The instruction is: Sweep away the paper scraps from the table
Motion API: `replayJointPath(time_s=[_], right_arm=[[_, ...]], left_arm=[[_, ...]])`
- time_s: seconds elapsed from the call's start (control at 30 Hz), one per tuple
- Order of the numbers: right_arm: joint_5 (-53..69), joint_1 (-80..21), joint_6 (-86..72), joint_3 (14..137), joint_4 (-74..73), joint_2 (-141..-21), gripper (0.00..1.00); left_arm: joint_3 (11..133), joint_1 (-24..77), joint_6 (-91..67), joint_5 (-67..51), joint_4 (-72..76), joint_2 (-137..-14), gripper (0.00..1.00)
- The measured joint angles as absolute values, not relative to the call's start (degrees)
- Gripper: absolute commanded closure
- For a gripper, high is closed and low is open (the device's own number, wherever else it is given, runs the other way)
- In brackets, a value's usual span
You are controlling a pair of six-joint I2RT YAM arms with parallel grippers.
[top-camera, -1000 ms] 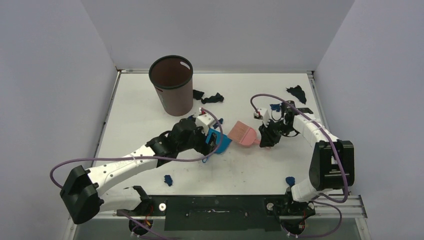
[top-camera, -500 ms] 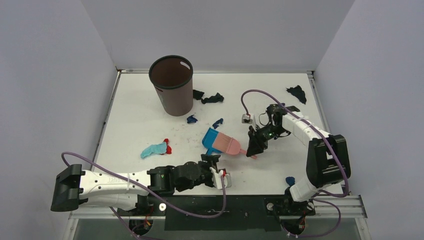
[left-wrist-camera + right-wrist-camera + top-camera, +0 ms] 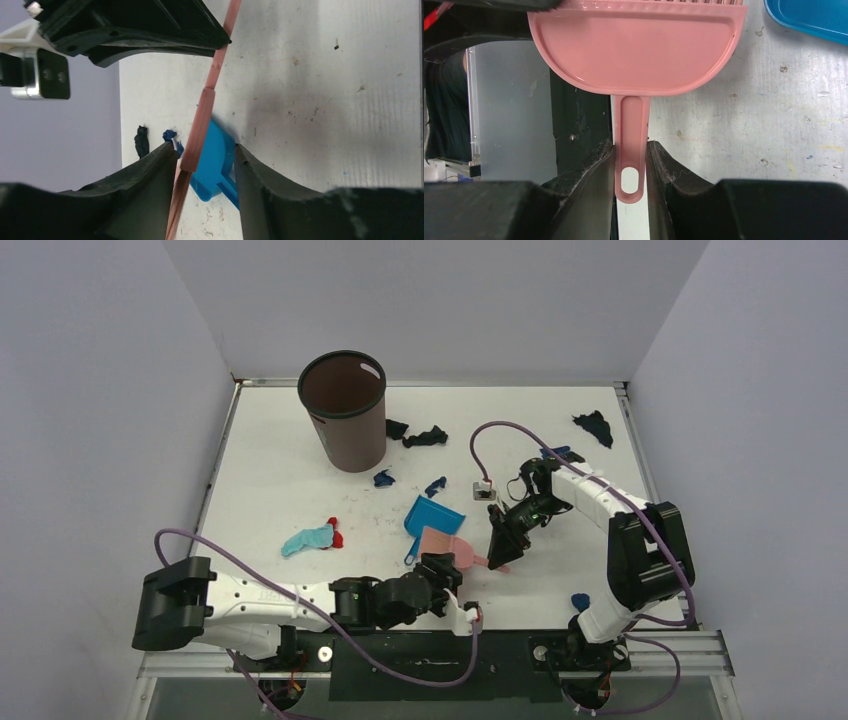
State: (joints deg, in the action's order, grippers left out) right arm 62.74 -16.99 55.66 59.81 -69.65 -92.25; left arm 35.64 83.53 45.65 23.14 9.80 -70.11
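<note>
**Brush straddled by both pincers, scraps beyond the dustpan**

I have the right gripper (image 3: pixel 499 541) clamped on the handle of the pink hand brush (image 3: pixel 446 545). Its long axis runs 9-to-3 across the table (image 3: pixel 280 470), head toward 9. My left gripper (image 3: pixel 202 149) sits at the head's 6 o'clock, jaws apart astride its thin edge, not pinching. The nearest paper scraps (image 3: pixel 436 485) lie at 11 and 12 o'clock from the head, past the blue dustpan (image 3: pixel 432 515). I judge the left arm nearer them.
</note>
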Motion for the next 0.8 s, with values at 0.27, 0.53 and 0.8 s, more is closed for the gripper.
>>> replayJointPath(time_s=[0.27,0.53,0.8], right_arm=[[62.83,-16.97,55.46,59.51,-69.67,-90.43,0.95],[63.07,-16.62,54.52,59.75,-68.95,-86.41,0.40],[65.91,-12.86,59.48,71.13,-76.55,-85.10,0.06]], left_arm=[[37.43,82.13,45.43,23.16,9.52,-72.44,1.00],[37.56,79.20,39.18,18.70,6.26,-69.49,1.00],[37.74,71.35,21.67,9.72,-1.32,-54.74,1.00]])
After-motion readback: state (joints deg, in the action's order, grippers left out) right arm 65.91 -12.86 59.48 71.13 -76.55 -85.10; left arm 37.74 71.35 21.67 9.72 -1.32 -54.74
